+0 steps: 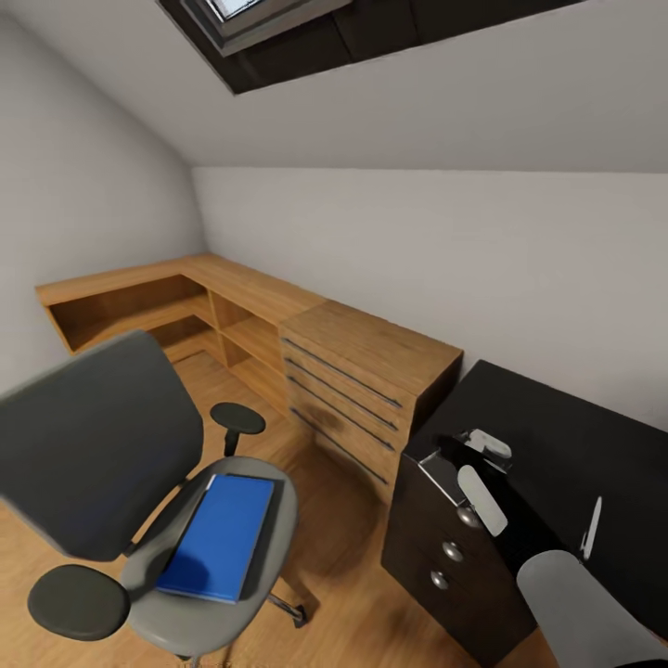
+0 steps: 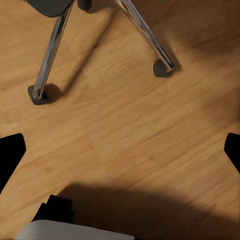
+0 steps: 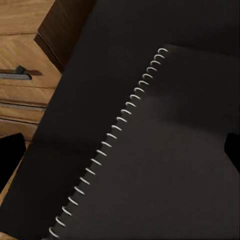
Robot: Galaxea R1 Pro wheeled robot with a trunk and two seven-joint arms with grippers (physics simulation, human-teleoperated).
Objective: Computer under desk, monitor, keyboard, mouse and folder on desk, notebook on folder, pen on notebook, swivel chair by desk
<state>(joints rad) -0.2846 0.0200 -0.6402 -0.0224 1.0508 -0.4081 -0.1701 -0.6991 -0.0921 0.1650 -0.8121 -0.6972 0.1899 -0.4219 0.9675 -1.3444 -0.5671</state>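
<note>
The grey swivel chair (image 1: 93,445) stands at the lower left with the bright-blue folder (image 1: 221,536) lying flat on its seat. At the right is the black-topped desk (image 1: 575,436) with its dark drawers and round silver knobs (image 1: 453,551). My right gripper (image 1: 464,455) hovers over the desk's near corner. In the right wrist view it (image 3: 120,150) is open above a black spiral-bound notebook (image 3: 165,150) lying on the desk (image 3: 100,60). My left gripper (image 2: 120,150) is open over the wooden floor, near the chair's chrome legs (image 2: 50,50). A thin pale pen-like thing (image 1: 592,529) lies on the desk.
A light wooden chest with long bar handles (image 1: 362,371) stands against the wall right beside the desk, joined to low L-shaped wooden shelves (image 1: 139,306). The ceiling slopes down with a skylight (image 1: 241,14). Wooden floor (image 1: 343,520) lies between chair and desk.
</note>
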